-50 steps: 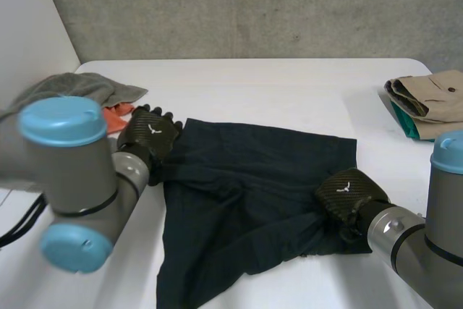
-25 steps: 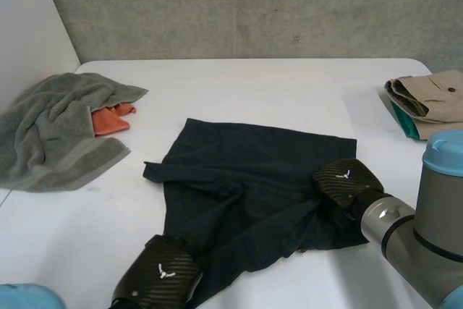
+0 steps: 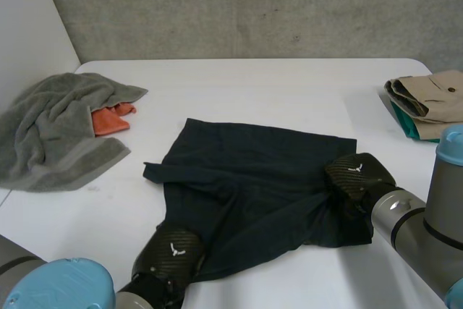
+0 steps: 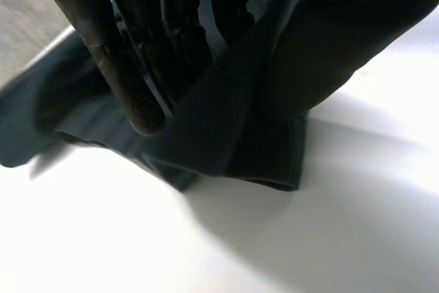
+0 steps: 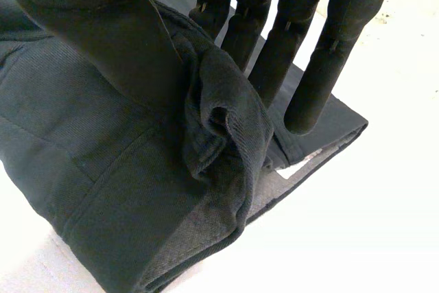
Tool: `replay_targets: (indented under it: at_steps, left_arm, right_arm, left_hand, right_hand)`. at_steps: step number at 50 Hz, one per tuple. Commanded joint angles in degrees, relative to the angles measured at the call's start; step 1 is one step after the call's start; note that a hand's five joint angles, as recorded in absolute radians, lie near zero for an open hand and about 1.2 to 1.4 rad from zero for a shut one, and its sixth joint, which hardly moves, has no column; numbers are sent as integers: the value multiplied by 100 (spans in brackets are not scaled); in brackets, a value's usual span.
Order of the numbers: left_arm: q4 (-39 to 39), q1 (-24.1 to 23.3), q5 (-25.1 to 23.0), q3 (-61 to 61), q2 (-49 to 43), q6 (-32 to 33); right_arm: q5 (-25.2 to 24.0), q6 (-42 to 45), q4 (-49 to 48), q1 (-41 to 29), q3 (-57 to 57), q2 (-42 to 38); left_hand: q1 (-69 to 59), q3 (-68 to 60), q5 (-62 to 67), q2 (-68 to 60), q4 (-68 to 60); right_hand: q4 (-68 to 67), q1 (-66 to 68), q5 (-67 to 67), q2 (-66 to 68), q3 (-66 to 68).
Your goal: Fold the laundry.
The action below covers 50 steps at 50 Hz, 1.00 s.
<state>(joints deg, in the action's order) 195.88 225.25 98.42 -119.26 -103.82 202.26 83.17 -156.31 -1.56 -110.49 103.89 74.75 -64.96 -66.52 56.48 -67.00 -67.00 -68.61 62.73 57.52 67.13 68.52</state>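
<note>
Now the left hand (image 3: 170, 255), a second ago at the dark garment's (image 3: 253, 171) far-left corner, pinches its near-left corner between straight fingers (image 4: 130, 80) and thumb. The garment lies mid-way on the table (image 3: 239, 85), and the right hand (image 3: 356, 179) keeps its bunched near-right corner clamped, so a fold looks ready to start. No writing reads, only a white emblem (image 3: 176, 249) on each hand.

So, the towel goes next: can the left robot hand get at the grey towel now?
Likely yes, once freed: the left robot hand holds the dark garment's near corner, but bare table lies between it and the grey towel.
</note>
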Motion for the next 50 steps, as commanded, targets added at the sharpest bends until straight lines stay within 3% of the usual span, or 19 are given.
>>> replay_targets:
  at_steps: [1,5,8,11,13,20,24,27,35,42,43,44,45,46,47,50]
  left_arm:
    - [328,28,406,-9,484,85]
    - [-584,-16,178,-62,1144,278]
    - [-2156,-138,-252,34,1390,489]
    - [-3633,-218,-692,227,1487,472]
    - [-3838,-218,-807,368,1452,463]
    - [-2320,-95,-728,1404,926,586]
    - [-1152,343,-570,2369,84,945]
    - [-642,572,-578,3080,-670,1410]
    - [-270,994,-500,5288,-2756,2607]
    - [168,1258,-526,7150,-4100,2801]
    - [222,1250,-535,7267,-4233,2810]
    - [274,1232,-543,7346,-4339,2836]
    - [344,1215,-561,7399,-4444,2862]
    - [450,1197,-544,7408,-4524,2871]
    - [485,1197,-543,7408,-4533,2837]
    - [582,1136,-473,7312,-4507,2792]
  right_arm:
    - [23,504,357,-34,114,284]
    - [-3,2357,1516,10,746,1163]
    - [102,3579,2360,106,1177,1533]
    - [32,3907,2661,282,1204,1709]
    - [32,3723,2529,361,1099,1709]
    - [-38,2502,1554,335,484,1192]
    - [-3,2018,756,160,-147,235]
    - [102,1903,183,19,-561,-39]
    - [585,1789,-1082,-52,-1756,-1435]
    - [972,2060,-1970,-61,-3222,-2929]
    - [990,2105,-1989,-69,-3356,-3036]
    - [981,2149,-1989,-78,-3462,-3124]
    - [990,2262,-1989,-87,-3628,-3264]
    - [981,2298,-1989,-105,-3673,-3300]
    - [955,2272,-1998,-105,-3691,-3318]
    - [990,2123,-1980,-96,-3595,-3178]
  left_hand:
    - [-1504,-1348,1352,-1300,-1300]
    - [-1504,-1348,1352,-1300,-1300]
    - [-1504,-1348,1352,-1300,-1300]
    - [-1504,-1348,1352,-1300,-1300]
    - [-1504,-1348,1352,-1300,-1300]
    - [-1504,-1348,1352,-1300,-1300]
    - [-1504,-1348,1352,-1300,-1300]
    - [-1504,-1348,1352,-1300,-1300]
    - [-1504,-1348,1352,-1300,-1300]
    - [-1504,-1348,1352,-1300,-1300]
    - [-1504,-1348,1352,-1300,-1300]
    - [192,348,-344,397,396]
    - [3257,3412,-3409,3461,3461]
    - [5496,5652,-5648,5700,5700]
    - [4994,5150,-5146,5199,5198]
    - [5496,5652,-5648,5700,5700]
  right_hand:
    - [-1139,1727,1248,1287,1148]
    - [-1139,1727,1248,1287,1148]
    - [-1139,1727,1248,1287,1148]
    - [-1139,1727,1248,1287,1148]
    - [-1139,1727,1248,1287,1148]
    - [-1139,1727,1248,1287,1148]
    - [-1139,1727,1248,1287,1148]
    - [-1139,1727,1248,1287,1148]
    - [-1139,1727,1248,1287,1148]
    - [-1139,1727,1248,1287,1148]
    - [37,551,72,110,-28]
    - [2547,-1959,-2438,-2399,-2538]
    - [5861,-5273,-5752,-5713,-5852]
    - [5861,-5273,-5752,-5713,-5852]
    - [5861,-5273,-5752,-5713,-5852]
    - [5861,-5273,-5752,-5713,-5852]
